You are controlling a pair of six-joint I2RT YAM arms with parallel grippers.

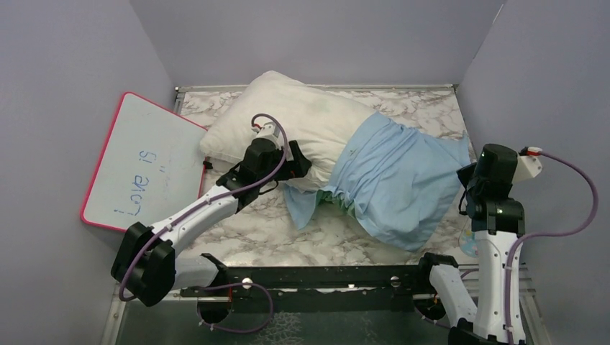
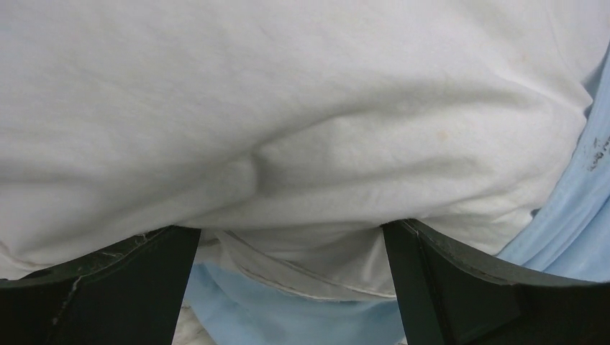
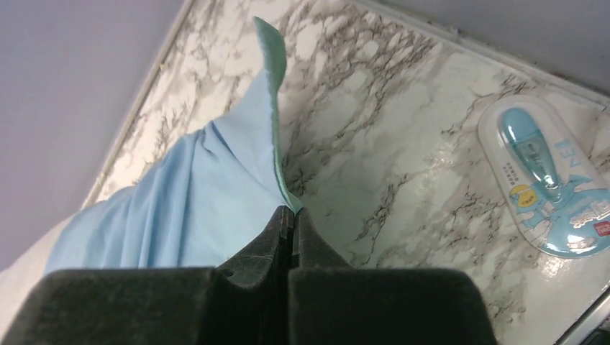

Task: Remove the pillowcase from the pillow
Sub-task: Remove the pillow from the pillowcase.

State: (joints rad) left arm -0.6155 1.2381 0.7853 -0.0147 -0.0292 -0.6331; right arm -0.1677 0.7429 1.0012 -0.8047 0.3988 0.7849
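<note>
The cream-white pillow [image 1: 288, 115] lies diagonally at the back of the table. Its right half is inside the light blue pillowcase [image 1: 399, 180], which is bunched toward the right. My left gripper [image 1: 302, 169] is open against the pillow's near edge. In the left wrist view the pillow [image 2: 288, 108] bulges between the wide-apart fingers [image 2: 122, 287], with the pillowcase [image 2: 302, 316] below it. My right gripper [image 3: 291, 214] is shut on the edge of the pillowcase [image 3: 201, 194], where its teal-green underside shows. In the top view the right gripper [image 1: 466, 180] is at the cover's right corner.
A pink-framed whiteboard [image 1: 144, 162] leans against the left wall. A small packaged blue item [image 3: 550, 180] lies on the marble table [image 3: 403, 144] near the right edge, close to my right arm. Walls close in the left, back and right sides.
</note>
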